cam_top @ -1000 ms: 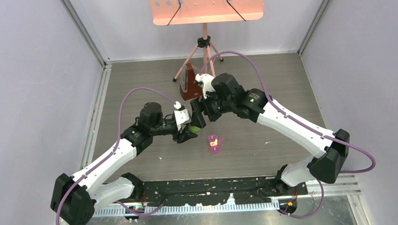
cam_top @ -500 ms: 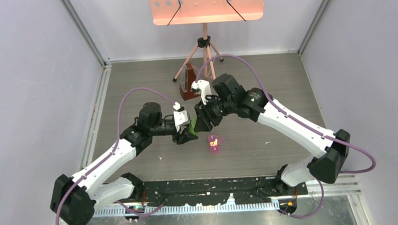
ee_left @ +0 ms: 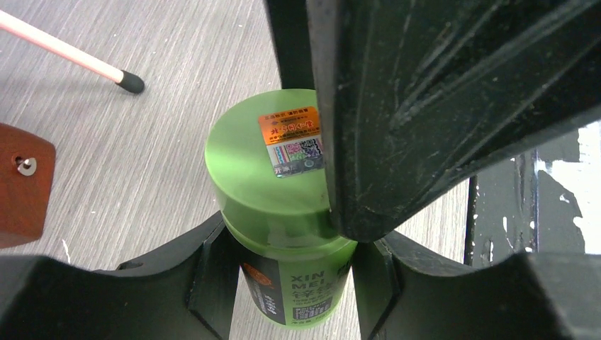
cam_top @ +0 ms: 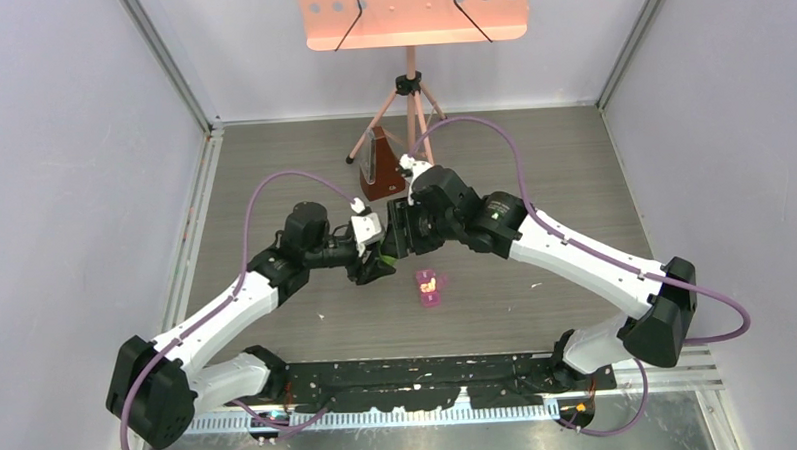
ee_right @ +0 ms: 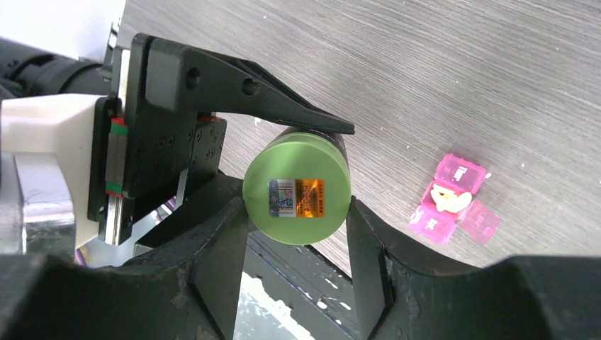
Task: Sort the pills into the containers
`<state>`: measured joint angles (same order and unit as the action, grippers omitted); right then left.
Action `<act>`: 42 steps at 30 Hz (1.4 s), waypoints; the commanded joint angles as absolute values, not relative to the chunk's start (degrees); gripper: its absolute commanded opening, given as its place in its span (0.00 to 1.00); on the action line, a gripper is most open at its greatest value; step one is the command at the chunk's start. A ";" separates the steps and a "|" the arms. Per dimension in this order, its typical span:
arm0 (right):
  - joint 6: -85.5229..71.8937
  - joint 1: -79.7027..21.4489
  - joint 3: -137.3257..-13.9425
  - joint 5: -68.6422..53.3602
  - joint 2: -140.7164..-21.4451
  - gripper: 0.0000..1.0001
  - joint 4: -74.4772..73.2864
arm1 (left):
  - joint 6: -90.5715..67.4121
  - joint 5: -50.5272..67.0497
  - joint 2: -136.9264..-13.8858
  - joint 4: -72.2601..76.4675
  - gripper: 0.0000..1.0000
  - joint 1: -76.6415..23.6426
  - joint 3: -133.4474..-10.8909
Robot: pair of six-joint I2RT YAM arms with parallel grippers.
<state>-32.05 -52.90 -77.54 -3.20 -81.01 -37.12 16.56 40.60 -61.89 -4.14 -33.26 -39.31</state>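
My left gripper (cam_top: 375,267) (ee_left: 294,265) is shut on the body of a green cylindrical bottle (ee_left: 283,170) and holds it tilted above the table. My right gripper (cam_top: 396,245) (ee_right: 296,212) has a finger on each side of the bottle's green cap (ee_right: 296,191) and touches it. The pink pill box (cam_top: 429,287) (ee_right: 453,198) lies on the table just in front of both grippers. Its middle compartment is open and holds orange-yellow pills (ee_right: 448,199). One lid (ee_right: 480,222) is flipped open.
A brown metronome (cam_top: 377,166) (ee_left: 21,185) stands behind the grippers. A pink tripod stand (cam_top: 410,95) is at the back, with one leg tip (ee_left: 130,82) near the bottle. White specks (cam_top: 321,316) lie on the table. A black strip (cam_top: 420,376) runs along the near edge.
My right gripper has moved left and down, and its fingers have come onto the bottle's cap. My left gripper has kept hold of the bottle and shifted slightly.
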 commanded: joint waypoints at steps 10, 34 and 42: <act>-21.35 -49.22 -82.13 -4.99 -79.02 0.83 -34.44 | 15.13 42.03 -57.53 3.83 0.00 -33.14 -39.11; -0.29 -46.12 -83.39 -28.82 -76.82 0.83 -39.86 | 15.69 53.30 -59.77 1.89 0.00 -32.26 -41.87; -1.05 -49.56 -83.72 -22.15 -78.11 0.75 -38.84 | 15.78 53.61 -59.93 1.25 0.00 -32.17 -42.41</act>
